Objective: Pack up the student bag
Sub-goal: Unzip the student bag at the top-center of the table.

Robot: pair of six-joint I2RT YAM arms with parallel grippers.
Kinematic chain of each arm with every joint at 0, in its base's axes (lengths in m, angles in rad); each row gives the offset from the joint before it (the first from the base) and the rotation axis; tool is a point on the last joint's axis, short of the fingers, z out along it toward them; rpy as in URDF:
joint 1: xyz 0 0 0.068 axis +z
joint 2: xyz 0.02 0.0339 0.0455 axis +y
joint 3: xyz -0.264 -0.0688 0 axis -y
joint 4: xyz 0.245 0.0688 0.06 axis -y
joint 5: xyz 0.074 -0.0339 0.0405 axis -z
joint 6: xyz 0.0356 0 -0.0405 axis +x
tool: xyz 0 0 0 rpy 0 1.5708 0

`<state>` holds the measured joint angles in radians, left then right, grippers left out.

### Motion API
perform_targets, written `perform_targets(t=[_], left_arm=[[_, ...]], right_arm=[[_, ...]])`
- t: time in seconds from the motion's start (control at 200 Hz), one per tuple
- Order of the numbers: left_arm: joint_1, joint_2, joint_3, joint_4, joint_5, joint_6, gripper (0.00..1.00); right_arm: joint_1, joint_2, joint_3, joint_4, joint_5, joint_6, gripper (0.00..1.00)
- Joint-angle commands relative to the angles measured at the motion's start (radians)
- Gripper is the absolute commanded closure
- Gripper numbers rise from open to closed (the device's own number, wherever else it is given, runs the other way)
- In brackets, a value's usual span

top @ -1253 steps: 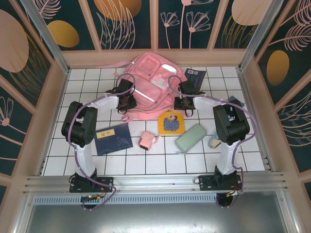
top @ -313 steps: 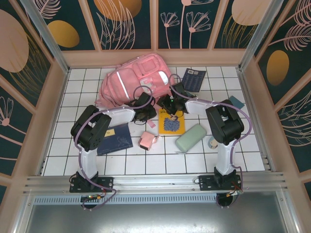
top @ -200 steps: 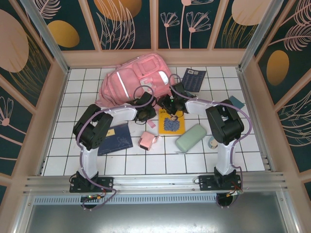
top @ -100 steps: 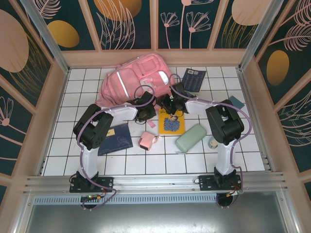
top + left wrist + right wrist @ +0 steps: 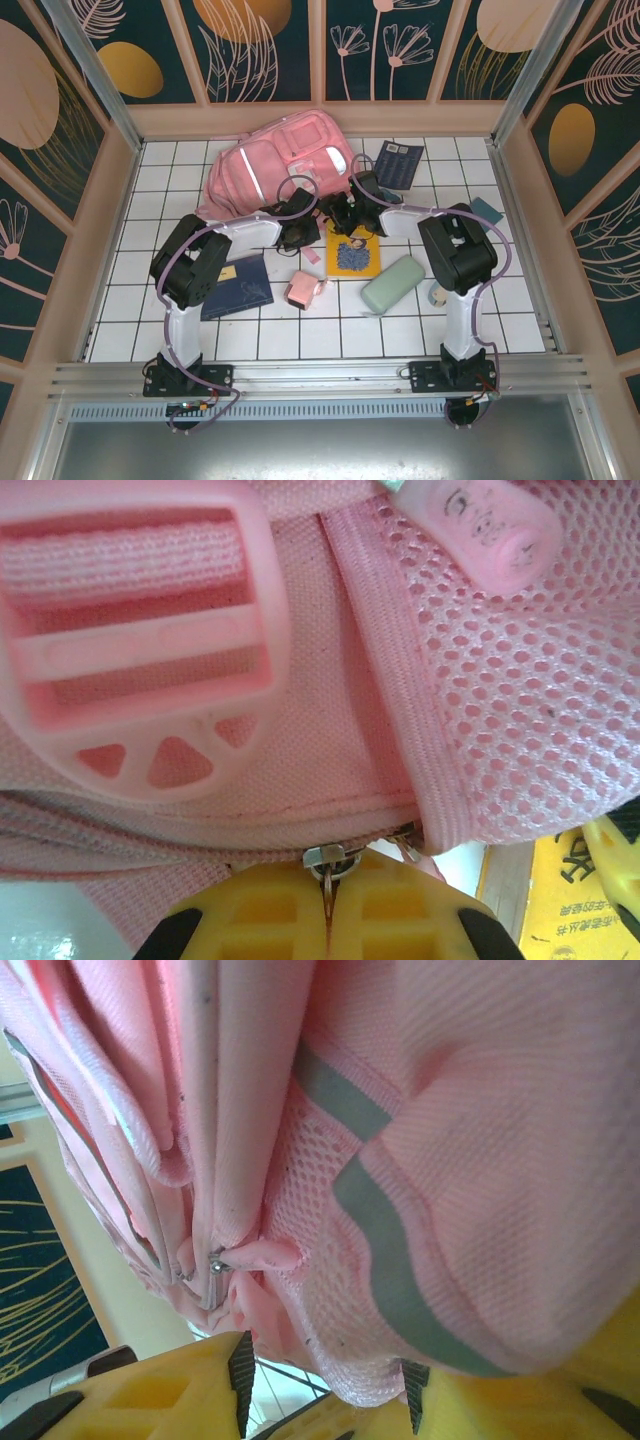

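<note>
The student bag [image 5: 272,165] lies at the rear of the bench [image 5: 300,330]. The left hand [image 5: 325,912] is clenched on its zipper pull [image 5: 326,864]. The right hand [image 5: 325,1385] straddles bag fabric, and whether it grips cannot be told.

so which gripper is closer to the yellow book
Right. The right gripper is by the book's far edge, at the bag; the left gripper is further left, also at the bag.

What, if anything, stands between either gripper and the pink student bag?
Nothing visible does. The left gripper is shut on a zipper pull at the student bag's seam, and the right gripper has its jaws apart with the bag's fabric between them.
</note>
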<state>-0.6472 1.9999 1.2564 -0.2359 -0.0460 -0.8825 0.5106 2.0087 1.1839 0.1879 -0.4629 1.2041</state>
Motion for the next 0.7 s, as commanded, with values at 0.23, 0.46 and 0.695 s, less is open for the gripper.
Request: perform_targets(t=[0.23, 0.46, 0.695], left_arm=[[0.0, -0.031, 0.007, -0.063, -0.002, 0.037, 1.0], [0.004, -0.039, 0.036, -0.167, -0.077, 0.046, 1.0], [0.059, -0.089, -0.005, -0.249, -0.12, 0.065, 1.0]], right_arm=[[0.016, 0.073, 0.027, -0.033, -0.004, 0.081, 0.69], [0.001, 0.042, 0.063, -0.118, 0.105, 0.022, 1.0], [-0.031, -0.028, 0.038, -0.138, 0.191, -0.033, 1.0]])
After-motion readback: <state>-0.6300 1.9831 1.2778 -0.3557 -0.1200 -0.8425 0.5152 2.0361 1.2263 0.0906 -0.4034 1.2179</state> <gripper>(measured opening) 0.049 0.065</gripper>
